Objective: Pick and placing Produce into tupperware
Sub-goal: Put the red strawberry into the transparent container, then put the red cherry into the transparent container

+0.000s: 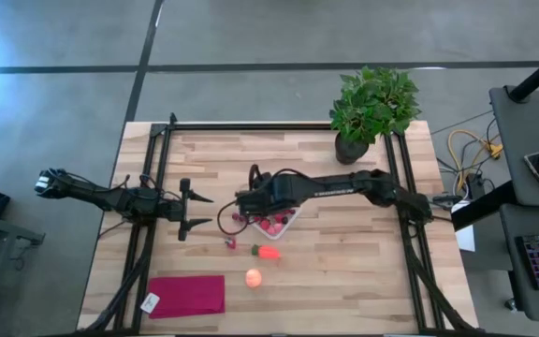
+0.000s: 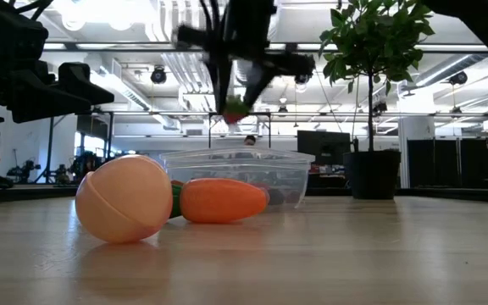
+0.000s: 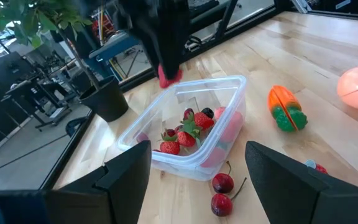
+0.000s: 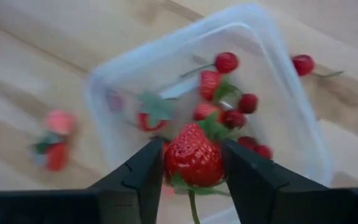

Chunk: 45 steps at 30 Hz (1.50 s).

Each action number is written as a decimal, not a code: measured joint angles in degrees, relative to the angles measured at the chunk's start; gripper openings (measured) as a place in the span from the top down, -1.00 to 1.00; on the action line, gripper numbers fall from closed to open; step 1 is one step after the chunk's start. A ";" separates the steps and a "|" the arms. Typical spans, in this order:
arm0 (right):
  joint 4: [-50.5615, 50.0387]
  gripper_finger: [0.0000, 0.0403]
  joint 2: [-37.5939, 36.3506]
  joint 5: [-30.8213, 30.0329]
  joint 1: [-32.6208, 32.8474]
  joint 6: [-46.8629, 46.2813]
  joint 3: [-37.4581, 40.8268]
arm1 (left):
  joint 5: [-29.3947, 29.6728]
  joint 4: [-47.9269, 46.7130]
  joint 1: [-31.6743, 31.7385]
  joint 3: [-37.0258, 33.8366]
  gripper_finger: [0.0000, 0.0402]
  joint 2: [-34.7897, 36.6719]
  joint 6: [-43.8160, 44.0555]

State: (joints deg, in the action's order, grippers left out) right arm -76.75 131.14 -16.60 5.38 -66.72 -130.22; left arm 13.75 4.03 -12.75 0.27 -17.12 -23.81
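The clear tupperware (image 1: 286,225) stands mid-table with several strawberries and cherries (image 3: 188,130) inside. My right gripper (image 4: 194,171) hangs above its left part, opening to let go of a red strawberry (image 4: 194,158). On the wood near the tupperware lie the orange carrot piece (image 1: 268,251), the pale orange round fruit (image 1: 254,277), two cherries (image 3: 221,183) and a small strawberry (image 4: 55,146). My left gripper (image 1: 195,212) waits at the table's left, open, with nothing between its fingers. My right gripper still has the strawberry between its two fingers (image 4: 145,177). The fingers come steeply from above, pointing down. The strawberry (image 2: 235,108) is lifted clear, high over the tupperware's rim (image 2: 227,154).
A potted green plant (image 1: 372,108) stands at the table's far right. A magenta cloth (image 1: 187,295) lies flat at the near left. Black frame rails (image 1: 157,168) run along the left, right and far sides. Bare wood lies at the near right.
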 joint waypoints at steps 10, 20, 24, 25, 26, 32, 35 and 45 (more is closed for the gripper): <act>-5.81 -0.31 -0.66 0.10 -2.32 15.58 1.48 | 0.00 0.00 0.00 0.00 -0.23 0.02 0.02; -6.01 -0.34 -9.42 13.49 -9.54 38.79 1.50 | -0.01 0.00 0.00 0.00 -0.23 0.02 0.02; -5.36 -0.34 -12.28 11.04 -10.65 43.14 2.04 | 0.01 0.00 0.00 0.00 -0.23 0.02 0.00; -6.00 -0.34 -12.66 11.27 -11.32 45.44 2.61 | -0.01 0.00 0.00 0.00 -0.23 0.01 0.02; -7.09 -0.34 -12.83 12.51 -12.24 47.22 3.61 | 0.00 0.00 0.00 0.00 -0.23 0.01 0.00; -8.55 -0.34 -12.68 18.62 -20.58 54.86 11.49 | 0.01 0.00 0.00 0.00 -0.23 0.00 0.00; -8.18 -0.35 -12.75 20.21 -21.40 59.33 14.20 | 0.00 0.00 0.00 0.00 -0.23 0.00 0.02; -3.30 -0.35 -12.73 18.86 -21.39 74.97 21.96 | 0.01 0.00 0.00 0.00 -0.23 -0.01 0.00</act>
State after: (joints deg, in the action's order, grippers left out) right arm -80.04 118.41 2.26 -16.01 8.26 -108.26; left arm 13.76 4.03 -12.75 0.27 -17.13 -23.81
